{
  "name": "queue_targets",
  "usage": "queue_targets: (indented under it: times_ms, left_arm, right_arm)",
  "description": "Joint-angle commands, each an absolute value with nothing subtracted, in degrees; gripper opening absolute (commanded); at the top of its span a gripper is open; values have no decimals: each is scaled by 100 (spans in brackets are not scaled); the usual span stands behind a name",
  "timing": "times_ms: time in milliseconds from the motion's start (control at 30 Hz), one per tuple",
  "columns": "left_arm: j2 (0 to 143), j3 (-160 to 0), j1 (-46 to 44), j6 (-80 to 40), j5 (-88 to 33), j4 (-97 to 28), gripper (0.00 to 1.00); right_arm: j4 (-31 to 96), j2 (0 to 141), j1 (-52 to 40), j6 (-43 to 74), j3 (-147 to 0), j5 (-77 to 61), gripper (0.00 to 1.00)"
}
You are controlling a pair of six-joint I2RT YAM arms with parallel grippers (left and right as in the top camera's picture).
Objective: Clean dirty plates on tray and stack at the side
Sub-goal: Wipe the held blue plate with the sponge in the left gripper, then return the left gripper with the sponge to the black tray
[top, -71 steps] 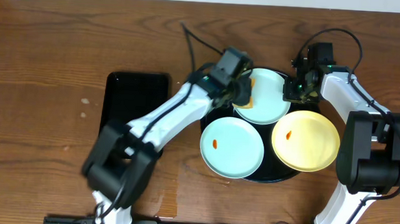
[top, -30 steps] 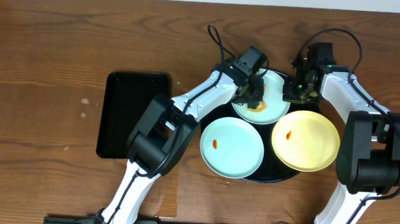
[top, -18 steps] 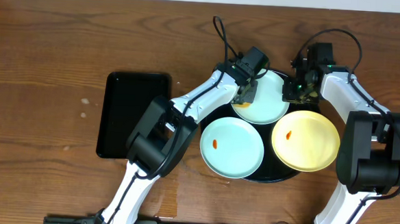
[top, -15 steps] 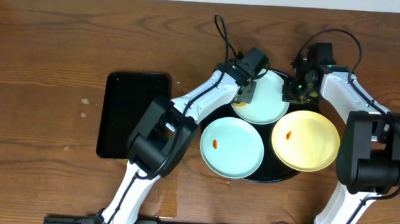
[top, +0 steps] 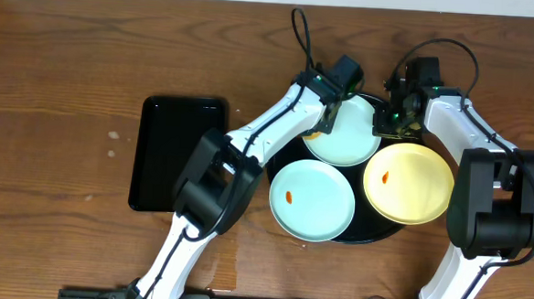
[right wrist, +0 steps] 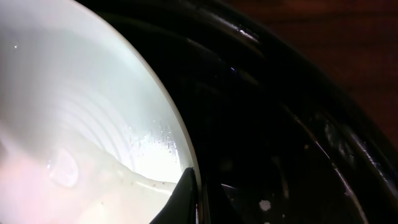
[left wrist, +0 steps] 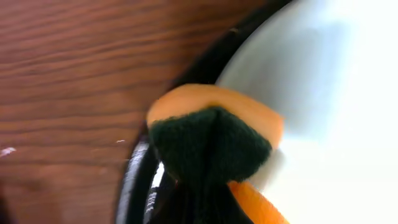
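No text, label, brand, number or sign can be read in any of the views.
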State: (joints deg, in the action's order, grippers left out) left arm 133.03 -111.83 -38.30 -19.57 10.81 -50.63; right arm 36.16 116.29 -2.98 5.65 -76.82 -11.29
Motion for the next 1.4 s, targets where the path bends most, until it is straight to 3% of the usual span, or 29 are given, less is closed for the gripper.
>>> queue_targets:
  times_ms: [0,333,667,1100,1367]
  left_arm:
    - [13395,-11413,-3671,-2178,1664,-5336,7]
    - [13028,-11428,-3667,-2565,1566,-5802,8]
    - [11734,-11424,-3304,-2582,-121,-6388,8]
    - [10042,-11205,-1566,-2104,-86,-8267,8]
    - [9369,-9421,-550,-1883,-84,-7839,8]
  right_arm:
    - [3710,11756,-266,642,-7627,-537,1]
    - [3754,11725,-266,611,-7634,-534,1]
    - [3994,11336,-270,287,-7634,-534,1]
    - [4097,10617,-272,198,-7634,-283,1]
    - [4359,9961,-543,3,-7634,1070,1]
